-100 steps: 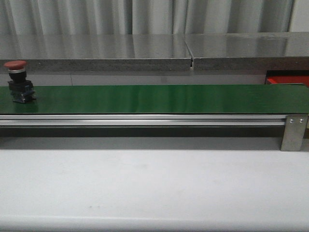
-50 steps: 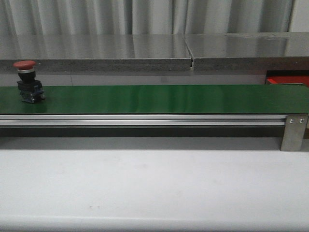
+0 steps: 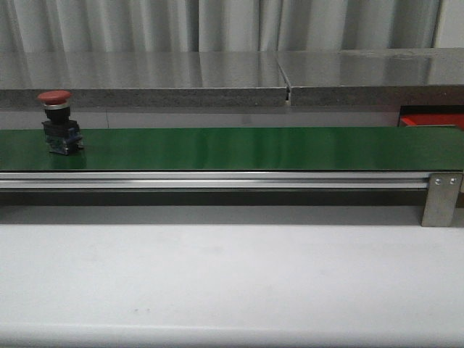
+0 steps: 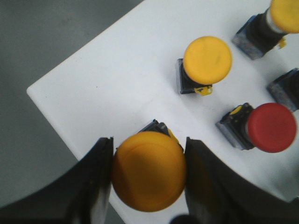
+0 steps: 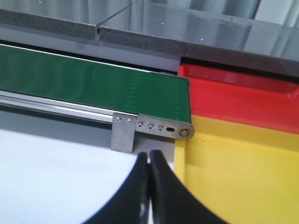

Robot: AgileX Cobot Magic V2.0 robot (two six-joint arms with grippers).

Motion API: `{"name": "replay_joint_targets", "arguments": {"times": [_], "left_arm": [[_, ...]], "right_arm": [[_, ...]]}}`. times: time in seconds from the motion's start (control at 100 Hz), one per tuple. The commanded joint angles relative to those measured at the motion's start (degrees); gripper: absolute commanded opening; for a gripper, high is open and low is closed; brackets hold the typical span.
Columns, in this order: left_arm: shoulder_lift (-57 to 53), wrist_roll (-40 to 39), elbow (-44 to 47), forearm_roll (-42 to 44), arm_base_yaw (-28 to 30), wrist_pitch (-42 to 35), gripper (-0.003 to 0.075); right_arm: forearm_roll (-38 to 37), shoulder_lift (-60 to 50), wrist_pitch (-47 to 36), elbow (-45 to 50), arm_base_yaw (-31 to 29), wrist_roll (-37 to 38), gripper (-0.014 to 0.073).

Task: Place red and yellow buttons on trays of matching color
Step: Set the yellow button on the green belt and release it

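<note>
Pincer of the left arm (image 4: 148, 175) is clamped on a glossy yellow mushroom-capped push button (image 4: 148, 170), probably to feed the long green belt (image 3: 246, 148), where a red-capped dark-based button (image 3: 59, 123) stands at the far-left end. Right pincer (image 5: 149, 186) waits with fingers together near the belt's right end, where the flat red plastic tray (image 5: 243, 100) and yellow plastic tray (image 5: 243, 168) sit, likely to catch arrivals.

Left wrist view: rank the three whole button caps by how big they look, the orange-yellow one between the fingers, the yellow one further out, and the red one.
1. Orange-yellow cap between the left end effector fingers, though nearness to the camera inflates it.
2. and 3. Yellow cap and red cap: alike, no ranking.
</note>
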Motion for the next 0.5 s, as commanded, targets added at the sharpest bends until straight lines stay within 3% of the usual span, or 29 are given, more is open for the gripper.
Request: {"name": "replay_joint_targets", "arguments": {"times": [0.0,0.2,0.49], "left_arm": [[-5.3,-0.1,-1.9,-1.1,-1.4,-1.6,-0.002],[-7.0,2.0,-7.9,-1.4,-8.0,3.7,-0.002],[-3.0,2.6,-15.3,-3.7,-17.8,3.9,-0.002]], "right_arm": [[-0.2,-1.1,-4.7,-1.3,0.2,-0.2,-0.0068],[-0.2,-1.1,-4.7,-1.3,0.2,-0.2,-0.0068],[-0.2,-1.1,-4.7,-1.3,0.2,-0.2,-0.0068]]}}
